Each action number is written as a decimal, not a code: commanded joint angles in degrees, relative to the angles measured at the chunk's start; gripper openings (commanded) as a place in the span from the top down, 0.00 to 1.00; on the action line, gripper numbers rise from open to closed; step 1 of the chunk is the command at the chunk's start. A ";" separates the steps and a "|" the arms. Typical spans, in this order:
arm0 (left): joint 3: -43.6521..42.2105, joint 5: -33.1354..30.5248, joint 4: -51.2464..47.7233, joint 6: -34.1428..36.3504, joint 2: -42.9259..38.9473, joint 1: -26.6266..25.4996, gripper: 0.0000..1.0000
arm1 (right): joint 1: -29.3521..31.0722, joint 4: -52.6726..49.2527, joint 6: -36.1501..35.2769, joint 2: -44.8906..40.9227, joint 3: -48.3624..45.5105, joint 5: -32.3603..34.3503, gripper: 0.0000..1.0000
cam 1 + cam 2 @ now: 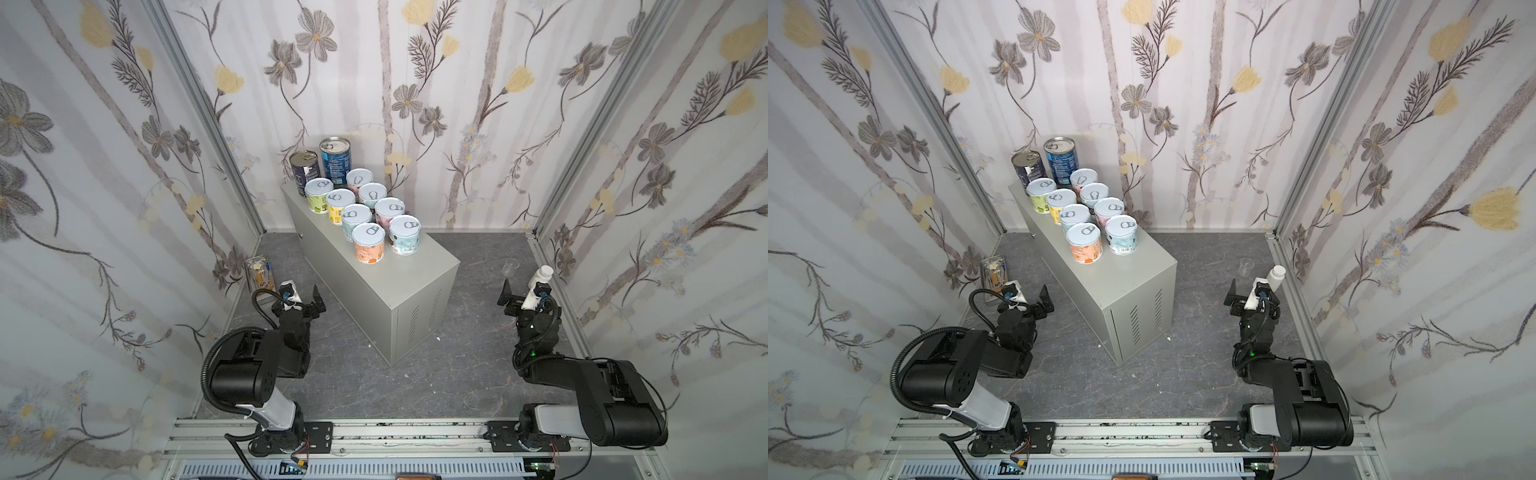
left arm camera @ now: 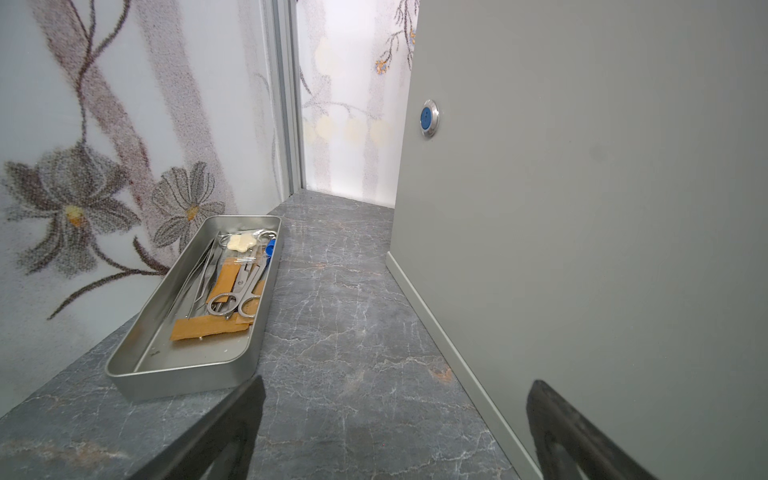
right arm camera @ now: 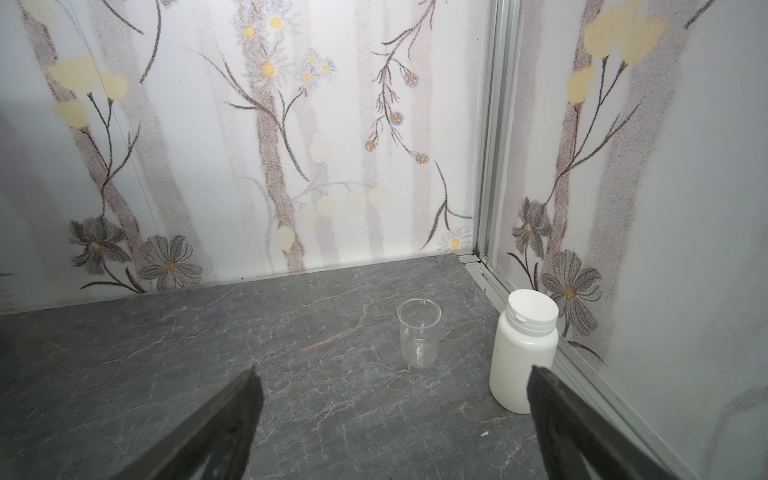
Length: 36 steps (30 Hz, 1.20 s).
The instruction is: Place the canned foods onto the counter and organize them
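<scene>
All ten canned foods point(image 1: 361, 203) stand upright on the counter point(image 1: 409, 280), upper centre of both top views. Two tall dark-blue cans point(image 1: 336, 160) sit at its far end, with eight squat pastel ones point(image 1: 368, 243) in a tidy double row, their pale pull-tab lids point(image 1: 405, 224) facing up. The placing looks done (I'd call this the closing step); any next move would be only a nudge to square the rows. Both the left jaws and the right jaws stand wide apart and empty, low at either side of the smooth grey sheet-metal counter.

Black-and-white arms point(image 1: 245, 374), looped black cables point(image 1: 205, 370)
</scene>
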 commanded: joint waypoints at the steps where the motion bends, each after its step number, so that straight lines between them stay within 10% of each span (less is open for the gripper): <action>1: 0.21 0.10 0.48 -0.47 -0.15 0.06 0.00 | 0.06 1.08 0.26 0.12 -0.06 -0.52 0.00; 36: 0.28 0.02 0.54 -0.46 -0.18 -0.05 0.00 | 0.02 -0.67 -1.05 0.13 0.87 -3.91 0.00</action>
